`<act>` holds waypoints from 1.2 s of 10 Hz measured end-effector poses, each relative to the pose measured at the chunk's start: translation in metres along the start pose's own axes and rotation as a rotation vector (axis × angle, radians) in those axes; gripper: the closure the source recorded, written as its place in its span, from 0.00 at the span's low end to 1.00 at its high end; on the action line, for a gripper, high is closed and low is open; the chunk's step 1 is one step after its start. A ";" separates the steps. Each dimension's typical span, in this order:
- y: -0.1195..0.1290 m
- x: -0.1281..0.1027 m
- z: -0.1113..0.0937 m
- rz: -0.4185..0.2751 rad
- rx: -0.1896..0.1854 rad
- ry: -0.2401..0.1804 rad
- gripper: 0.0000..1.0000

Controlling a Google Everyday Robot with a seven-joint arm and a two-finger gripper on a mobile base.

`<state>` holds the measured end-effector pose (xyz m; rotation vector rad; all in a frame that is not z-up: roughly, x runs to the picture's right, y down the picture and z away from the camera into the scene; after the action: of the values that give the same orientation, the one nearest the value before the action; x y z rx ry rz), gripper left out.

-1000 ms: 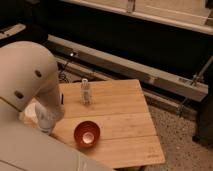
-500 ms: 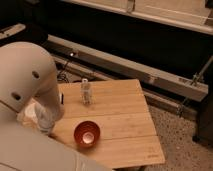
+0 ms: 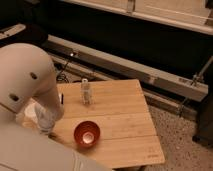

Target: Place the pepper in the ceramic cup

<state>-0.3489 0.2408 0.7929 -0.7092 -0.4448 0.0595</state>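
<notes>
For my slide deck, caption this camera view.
Gripper at left edge of wooden table; red bowl near front, shaker bottle behind.

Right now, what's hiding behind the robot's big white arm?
A bit of something white, maybe the ceramic cup, peeks out by the wooden table's left edge. The gripper is down beside it, mostly covered. The pepper cannot be seen.

The ceramic cup (image 3: 32, 112) is seen as a small, pale white, round shape at the left edge of the table (image 3: 125, 117), partly hidden by the arm (image 3: 46, 92). The gripper (image 3: 46, 123) is held low just beside it. The pepper cannot be made out.
</notes>
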 end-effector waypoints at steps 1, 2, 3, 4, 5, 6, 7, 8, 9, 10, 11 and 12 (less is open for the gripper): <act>-0.001 0.000 0.000 0.000 0.001 0.000 0.48; -0.002 0.000 -0.001 0.001 0.002 -0.001 0.56; -0.002 0.000 -0.001 0.001 0.001 -0.002 0.66; -0.002 -0.001 -0.001 0.001 0.001 -0.003 0.76; -0.002 0.000 -0.001 0.001 0.000 -0.003 0.86; -0.002 0.000 -0.001 0.001 -0.001 -0.002 0.95; -0.002 0.002 0.000 0.002 -0.003 0.000 0.99; -0.001 0.001 0.000 0.005 -0.005 -0.001 1.00; -0.003 0.002 -0.002 0.015 -0.003 -0.005 1.00; -0.008 0.001 -0.007 0.031 0.006 -0.018 1.00; -0.017 0.000 -0.017 0.049 0.024 -0.035 1.00; -0.029 0.000 -0.031 0.066 0.051 -0.053 1.00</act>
<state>-0.3386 0.1992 0.7907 -0.6736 -0.4690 0.1513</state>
